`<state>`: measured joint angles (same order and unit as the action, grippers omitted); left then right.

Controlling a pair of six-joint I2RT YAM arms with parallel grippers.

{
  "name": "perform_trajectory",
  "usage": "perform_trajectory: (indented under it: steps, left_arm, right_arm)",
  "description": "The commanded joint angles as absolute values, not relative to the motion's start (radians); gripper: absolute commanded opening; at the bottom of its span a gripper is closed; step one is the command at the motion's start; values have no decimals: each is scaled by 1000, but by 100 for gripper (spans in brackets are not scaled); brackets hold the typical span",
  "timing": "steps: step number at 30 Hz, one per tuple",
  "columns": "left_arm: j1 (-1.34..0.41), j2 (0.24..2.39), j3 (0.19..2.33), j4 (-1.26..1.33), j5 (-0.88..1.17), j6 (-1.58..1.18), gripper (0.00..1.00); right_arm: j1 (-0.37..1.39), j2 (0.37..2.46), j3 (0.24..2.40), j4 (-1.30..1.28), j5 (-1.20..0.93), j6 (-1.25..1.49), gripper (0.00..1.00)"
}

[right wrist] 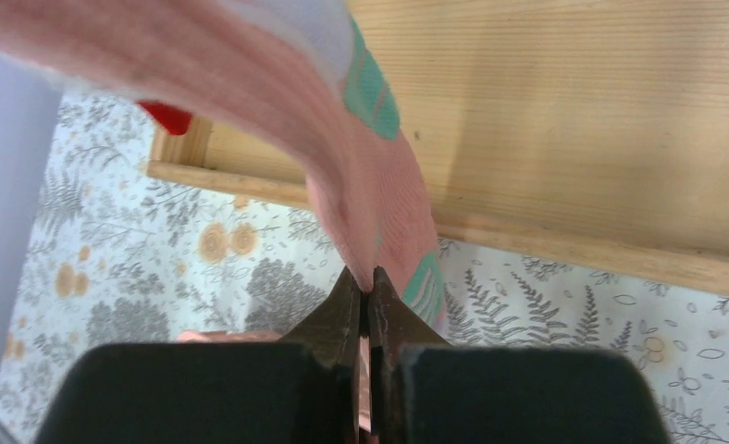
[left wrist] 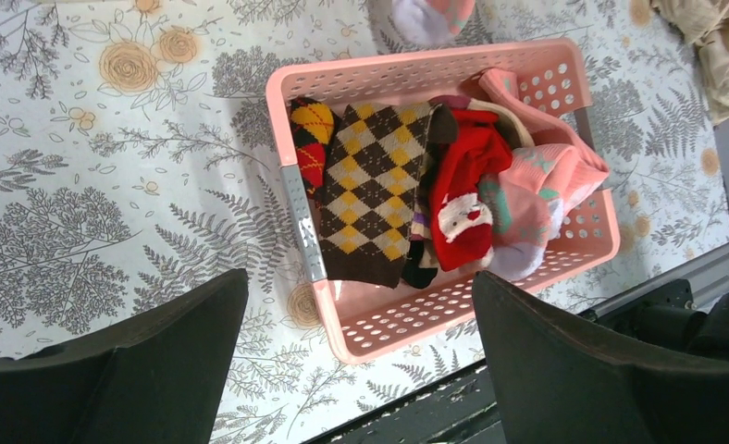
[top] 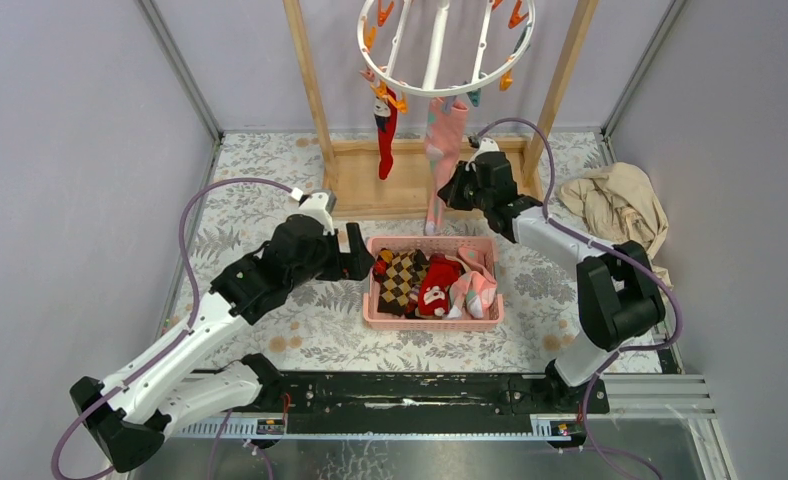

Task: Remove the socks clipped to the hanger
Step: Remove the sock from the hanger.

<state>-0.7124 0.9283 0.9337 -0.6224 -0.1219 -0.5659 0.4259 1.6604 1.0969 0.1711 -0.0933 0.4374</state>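
The white ring hanger [top: 446, 50] hangs from the wooden frame, with orange, teal and pink clips. A red sock [top: 386, 135] and a pink patched sock [top: 443, 150] hang clipped to it. My right gripper [top: 454, 188] is shut on the pink sock [right wrist: 370, 199], pinching its fabric between the fingertips [right wrist: 352, 305]. My left gripper [top: 362, 262] is open and empty, at the left end of the pink basket [top: 432, 320]. In the left wrist view the basket [left wrist: 407, 324] holds an argyle sock [left wrist: 370, 185], a red sock [left wrist: 463, 199] and a pink sock [left wrist: 546, 185].
The wooden frame's base [top: 390, 190] stands behind the basket, its uprights either side of the hanger. A beige cloth [top: 618, 205] lies at the right. Grey walls close in both sides. A black rail [top: 420, 395] runs along the near edge.
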Motion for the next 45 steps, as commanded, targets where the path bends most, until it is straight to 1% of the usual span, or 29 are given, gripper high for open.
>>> perform_trajectory:
  steps: [1,11,17,26,29,39,45]
  left_arm:
    - [-709,902,987,-635,-117,-554,99]
    - [-708,867,994,-579,-77,-553,99]
    - [-708,850,973,-489,-35,-574,99]
    - [-708,881,927,-327,30,-602,99]
    - [-707,904,920,-260,69,-620,99]
    - [-708,999,906,-8,210,-626,99]
    - [-707,1097,940,20,173,-581,99]
  right_arm:
    - [434,1551,1146,222,-191,499,0]
    - [434,1360,1155,162,-396,697,0]
    - [434,1275,1172,93,-461,757,0]
    - [434,1172,1158,8,-496,774,0]
    - [434,1151,1154,-26,-525,781,0]
    - [431,1150,1143,-8,-577,804,0]
    - [426,1166,1145,44,-609,824,0]
